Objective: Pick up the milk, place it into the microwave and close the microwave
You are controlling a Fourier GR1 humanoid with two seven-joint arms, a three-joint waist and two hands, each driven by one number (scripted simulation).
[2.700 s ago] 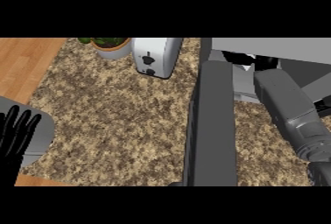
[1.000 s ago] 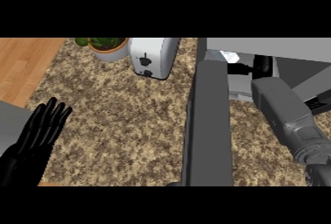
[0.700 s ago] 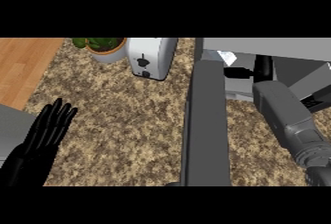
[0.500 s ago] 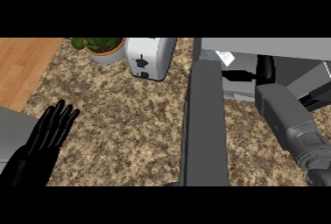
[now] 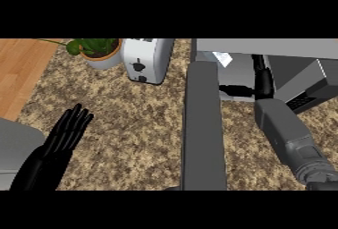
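The milk [image 5: 221,58], a small white and pale blue carton, stands inside the microwave [image 5: 277,46] at the upper right, close behind the door's hinge side. The microwave's grey door [image 5: 201,129] is swung open and shows edge-on as a tall strip down the middle. My right hand [image 5: 259,86] is inside the microwave's opening, just below and right of the milk and apart from it, with fingers straight and thumb pointing left. My left hand [image 5: 66,133] lies open over the counter at the lower left, left of the door.
A white toaster [image 5: 148,59] and a potted plant [image 5: 99,51] stand at the back of the speckled counter [image 5: 132,116]. A wooden surface [image 5: 20,67] borders the counter at the far left. My right forearm [image 5: 287,134] crosses the space right of the door.
My left hand has come in from the left edge and stretched out over the counter. My right hand has drawn back a little from the milk, which stays in the microwave.
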